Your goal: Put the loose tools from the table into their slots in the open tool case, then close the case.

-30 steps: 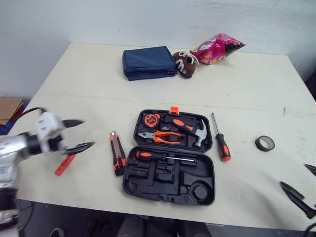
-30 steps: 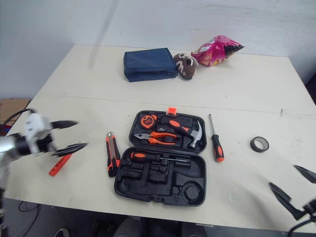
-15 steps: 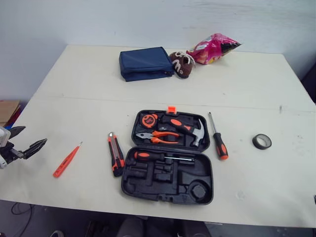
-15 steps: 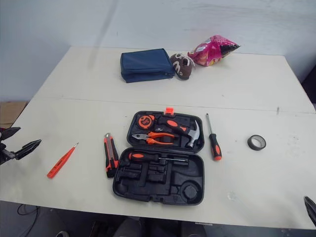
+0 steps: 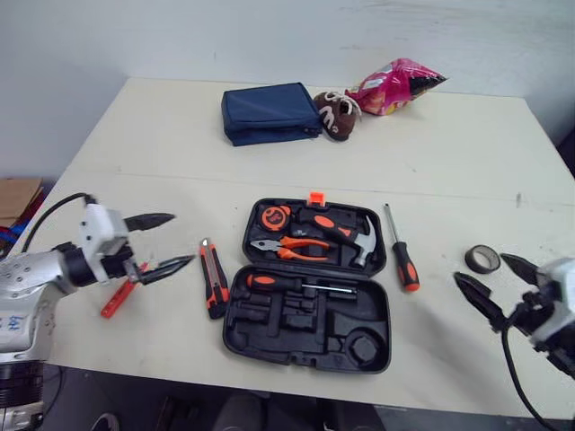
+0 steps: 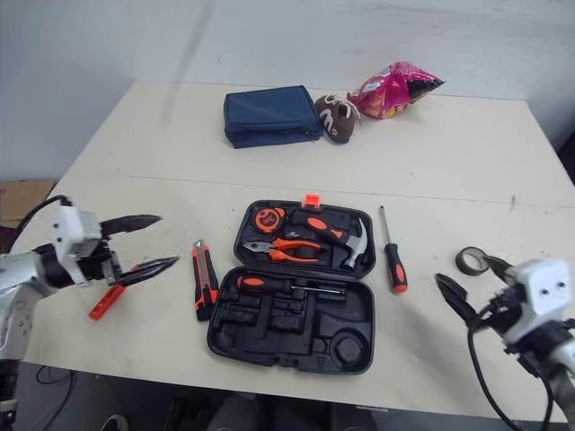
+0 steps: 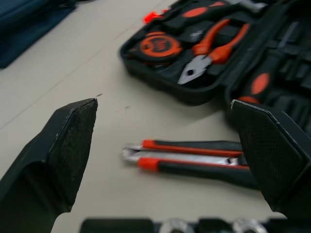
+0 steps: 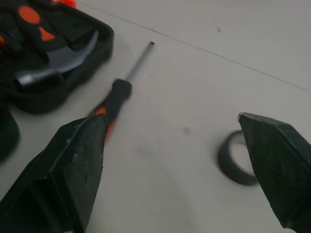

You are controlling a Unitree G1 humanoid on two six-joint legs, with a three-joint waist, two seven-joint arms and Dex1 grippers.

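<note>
Fingers spread, the left gripper (image 5: 182, 238) hangs just short of a black-and-orange utility knife (image 5: 212, 279), the open black plastic tool case (image 5: 296, 328) beyond, while the right gripper (image 5: 481, 268) gapes beside a black tape roll (image 5: 469, 259).

**Cream bench against a plain white wall**

A wide cream bench (image 5: 162, 126) spreads ahead of the left hand (image 5: 180, 238) and the right hand (image 5: 479, 268) and runs back to a plain white wall (image 5: 269, 36) far beyond them. A thin seam (image 5: 162, 177) crosses the benchtop from side to side, a little beyond the left hand. Outward of the left hand, past the bench's side edge, a piece of brown cardboard (image 5: 18, 196) sits low by the wall. Below the bench's near edge, behind both hands, the floor (image 5: 135, 400) is dark grey. Outward of the right hand and farther back, a dark patch (image 5: 566, 144) lies off the bench's edge. The light is soft and even, and shadows are faint.
</note>
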